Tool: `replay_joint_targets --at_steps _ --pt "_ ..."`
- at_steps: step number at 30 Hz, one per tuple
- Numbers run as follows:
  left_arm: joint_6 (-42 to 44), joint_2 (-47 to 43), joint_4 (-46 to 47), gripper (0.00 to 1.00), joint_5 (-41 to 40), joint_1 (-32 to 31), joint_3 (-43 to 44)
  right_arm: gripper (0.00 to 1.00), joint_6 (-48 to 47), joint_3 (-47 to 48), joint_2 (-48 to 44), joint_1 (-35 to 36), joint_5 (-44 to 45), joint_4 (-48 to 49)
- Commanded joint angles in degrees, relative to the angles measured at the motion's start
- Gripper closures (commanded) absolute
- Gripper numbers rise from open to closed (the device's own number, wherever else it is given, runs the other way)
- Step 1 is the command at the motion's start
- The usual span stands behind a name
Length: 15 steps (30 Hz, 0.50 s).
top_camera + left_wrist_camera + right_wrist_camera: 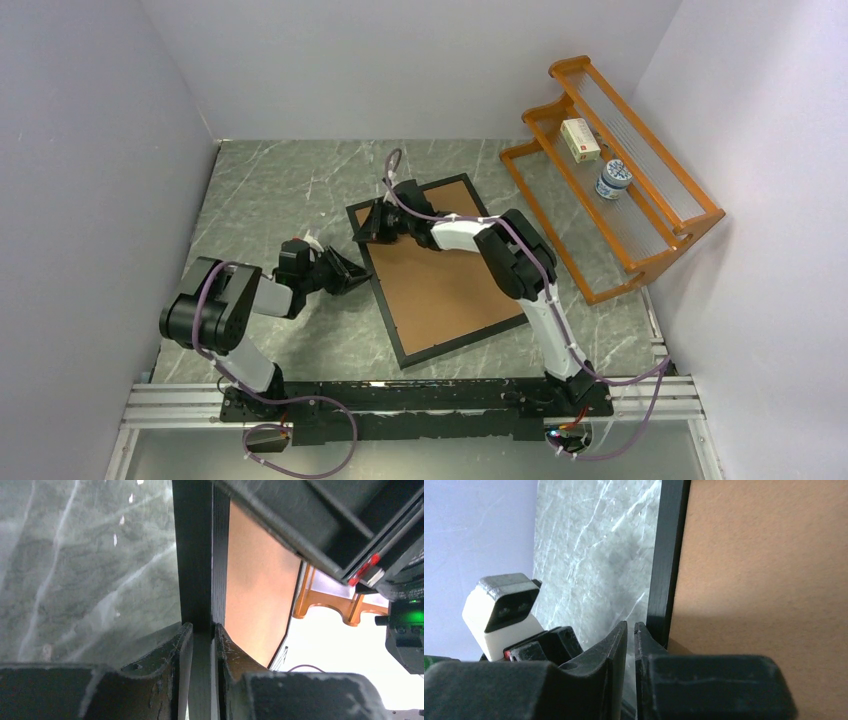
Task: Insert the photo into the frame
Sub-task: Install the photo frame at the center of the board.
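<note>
Two grippers work at the left rail of the frame (440, 280), which lies flat on the marble table (270, 190) with its brown back up. An orange rack (640, 262) stands just to the frame's right. The left gripper (202, 630) straddles the black rail partway along, one finger pressed to each face, clamped on it. The right gripper (630, 627) sits at the frame's far left corner with its jaws drawn to a thin slit. Whether it pinches anything cannot be told.
</note>
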Motion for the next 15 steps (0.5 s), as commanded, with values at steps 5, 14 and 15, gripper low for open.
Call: replay_joint_targets --at_steps 5,14,15 --pt "5.8 -0.4 -22.4 0.82 -3.9 -1.6 -2.8 0.84 -3.0 -0.9 1.4 -3.4 -0.5 -3.5" --pt "6.5 0.8 -22.7 0.82 -3.9 -1.6 -2.1 0.84 -3.2 -4.1 0.9 -4.0 -5.6 -1.3" --pt "6.5 0.9 -22.8 0.82 -3.9 -1.6 -2.0 0.84 -2.8 -4.3 0.7 -4.0 -6.0 -0.7"
